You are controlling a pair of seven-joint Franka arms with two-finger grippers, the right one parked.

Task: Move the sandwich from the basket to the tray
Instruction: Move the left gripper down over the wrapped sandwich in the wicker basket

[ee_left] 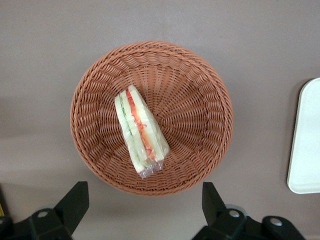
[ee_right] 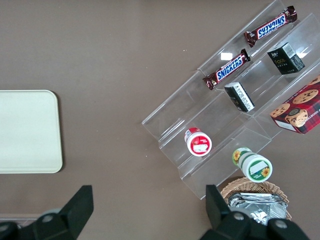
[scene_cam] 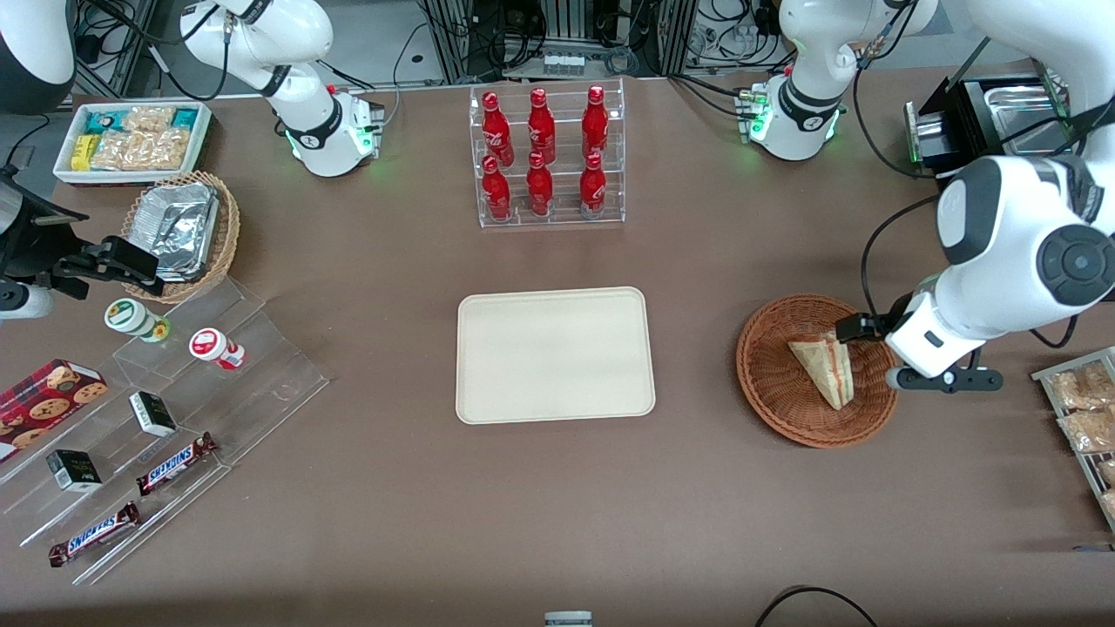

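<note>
The sandwich [scene_cam: 823, 370], a pale bread wedge with red, orange and green layers, lies in the reddish-brown wicker basket [scene_cam: 766, 383] toward the working arm's end of the table. In the left wrist view the sandwich [ee_left: 140, 127] lies in clear wrap, off-centre in the basket [ee_left: 200, 115]. My left gripper [scene_cam: 880, 353] hovers above the basket's rim, open and empty. Its two black fingers [ee_left: 75, 200] stand wide apart [ee_left: 144, 202], clear of the sandwich. The cream tray [scene_cam: 555, 354] lies bare at the table's middle, beside the basket, and its edge shows in the left wrist view [ee_left: 306, 140].
A clear rack of red bottles [scene_cam: 544, 157] stands farther from the front camera than the tray. Bagged snacks [scene_cam: 1080, 405] lie at the working arm's end. A tan basket with foil containers [scene_cam: 179, 231], a white snack box [scene_cam: 131, 139] and clear shelves with candy bars [scene_cam: 174, 461] fill the parked arm's end.
</note>
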